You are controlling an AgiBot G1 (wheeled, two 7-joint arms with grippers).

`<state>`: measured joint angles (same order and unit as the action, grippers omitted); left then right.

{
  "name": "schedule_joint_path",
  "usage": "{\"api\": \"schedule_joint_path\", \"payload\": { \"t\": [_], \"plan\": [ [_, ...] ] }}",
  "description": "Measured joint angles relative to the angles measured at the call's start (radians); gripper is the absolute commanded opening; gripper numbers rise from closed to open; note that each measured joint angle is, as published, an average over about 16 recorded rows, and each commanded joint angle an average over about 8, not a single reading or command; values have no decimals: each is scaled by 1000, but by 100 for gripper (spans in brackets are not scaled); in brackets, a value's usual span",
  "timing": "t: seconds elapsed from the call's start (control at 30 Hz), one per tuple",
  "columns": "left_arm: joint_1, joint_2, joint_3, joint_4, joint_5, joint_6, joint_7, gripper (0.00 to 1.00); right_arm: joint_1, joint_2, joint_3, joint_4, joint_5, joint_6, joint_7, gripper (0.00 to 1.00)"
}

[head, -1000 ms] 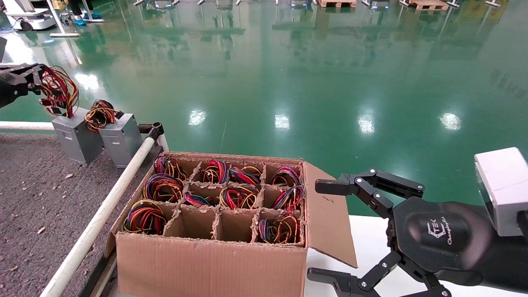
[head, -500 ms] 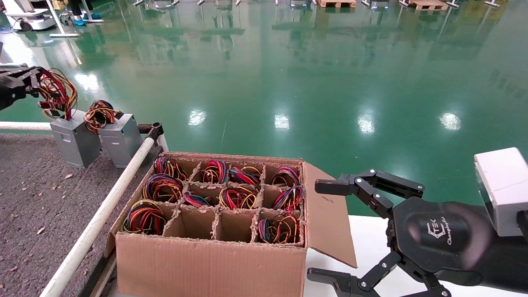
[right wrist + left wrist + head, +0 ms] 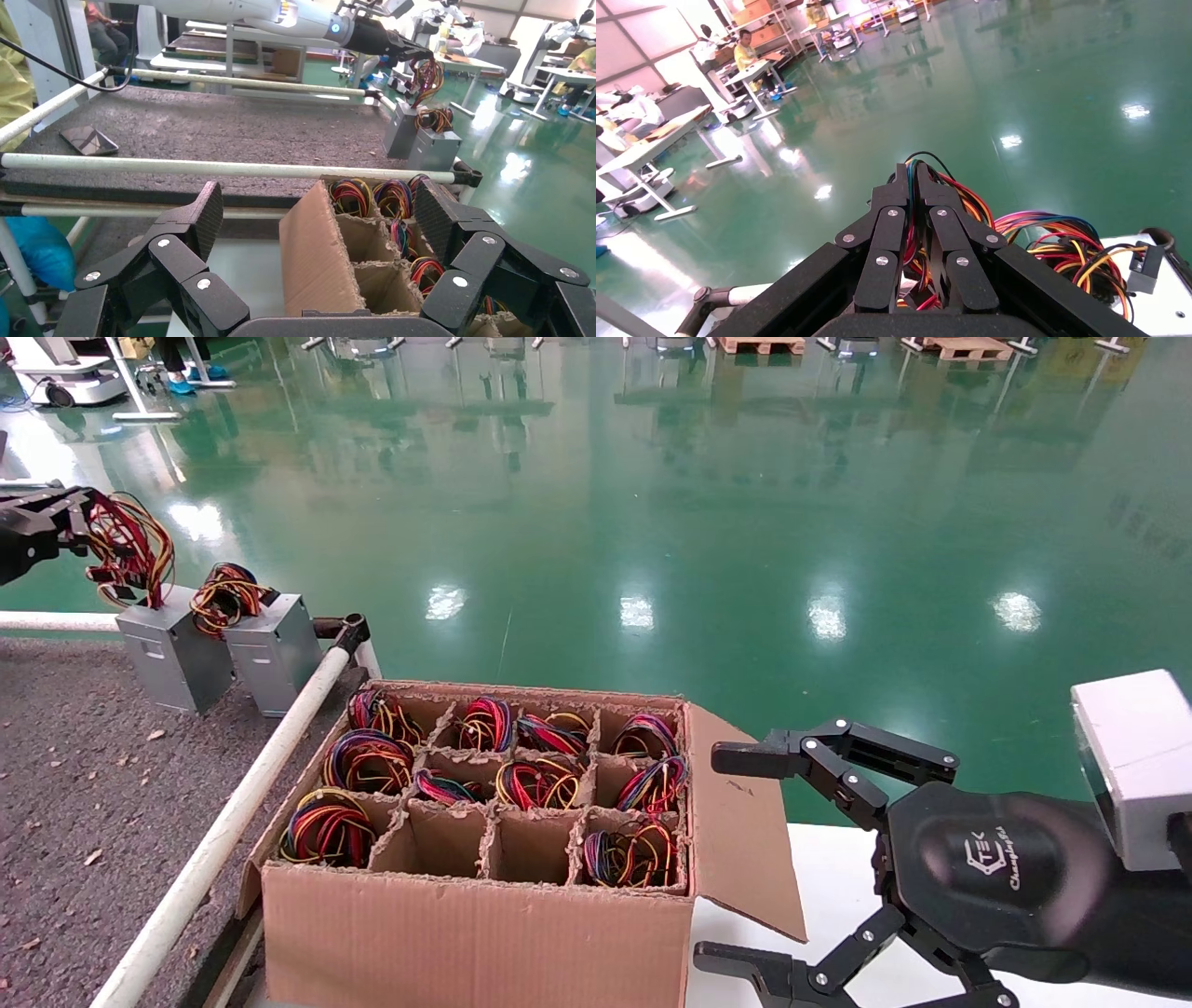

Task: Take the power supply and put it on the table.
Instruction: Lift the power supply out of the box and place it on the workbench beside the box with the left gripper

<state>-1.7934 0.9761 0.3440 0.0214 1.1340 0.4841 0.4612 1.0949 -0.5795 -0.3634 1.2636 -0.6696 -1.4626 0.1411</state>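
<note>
Grey sheet metal marks the power supply point(image 3: 172, 654), which stands at the far left of the head view, in its upper half, on the dark speckled desk point(image 3: 84, 803) just inside the white rail point(image 3: 223, 831). Its loose red, yellow and black wires point(image 3: 130, 556) rise from its top into the left claw point(image 3: 79, 519), which reaches in from the left edge and is pressed together on the bundle; the left wrist view shows the fingers point(image 3: 888, 232) closed with wires pinched between them. A second grey box point(image 3: 275, 654) with a tight coil stands touching it on the right.

Lower centre sits an open carton point(image 3: 484, 915) divided into cells, most holding wire coils, two front cells bare. It rests against the rail, partly on a white tabletop point(image 3: 829, 887).

The right claw point(image 3: 736, 859) hangs at the lower right, beside the carton's open flap, its black fingers point(image 3: 754, 758) spread wide and holding nothing. In the right wrist view a dark flat object point(image 3: 88, 140) lies on the desk near the rail
</note>
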Motion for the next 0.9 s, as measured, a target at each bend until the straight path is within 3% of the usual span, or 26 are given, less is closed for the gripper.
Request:
{"api": "schedule_joint_path", "payload": {
  "t": [0.9],
  "plan": [
    [83,29,-28,-44,-40,-103,78,0,0,0,0,0,0,0,0,100]
  ]
}}
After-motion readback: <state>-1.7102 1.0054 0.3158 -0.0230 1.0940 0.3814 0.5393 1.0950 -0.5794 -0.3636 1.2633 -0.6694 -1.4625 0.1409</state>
